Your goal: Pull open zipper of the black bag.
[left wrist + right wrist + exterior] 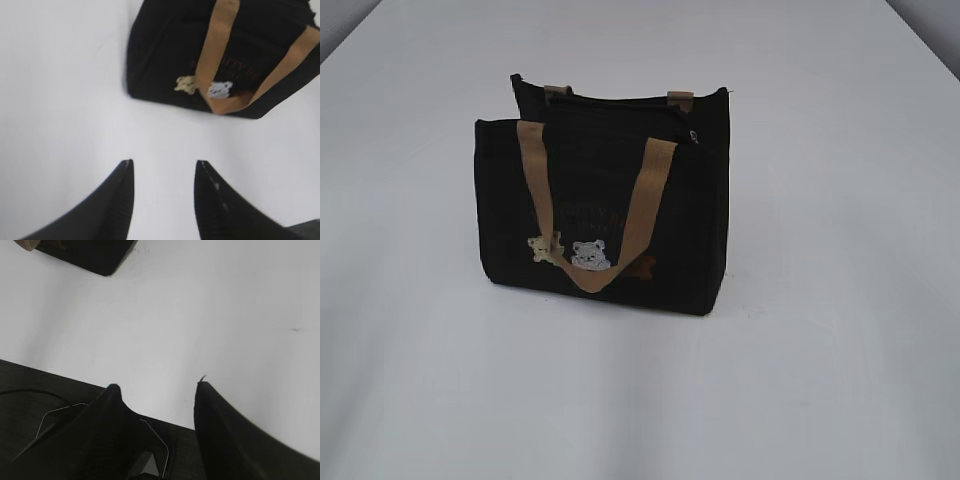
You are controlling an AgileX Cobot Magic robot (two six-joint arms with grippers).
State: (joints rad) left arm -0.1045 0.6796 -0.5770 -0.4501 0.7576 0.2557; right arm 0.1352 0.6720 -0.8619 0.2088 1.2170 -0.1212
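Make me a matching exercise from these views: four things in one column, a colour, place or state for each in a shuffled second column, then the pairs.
Things
1. small boxy black fabric bag
2. tan webbing handle
3. left gripper
4. white table

Descriptions
A. bears the bag
B. open, short of the bag
C. droops over the front panel
D. stands upright, carrying small embroidered bears

Pairs: 1-D, 2-C, 3-B, 4-A

bare table (840,350) all around black bag (610,200)
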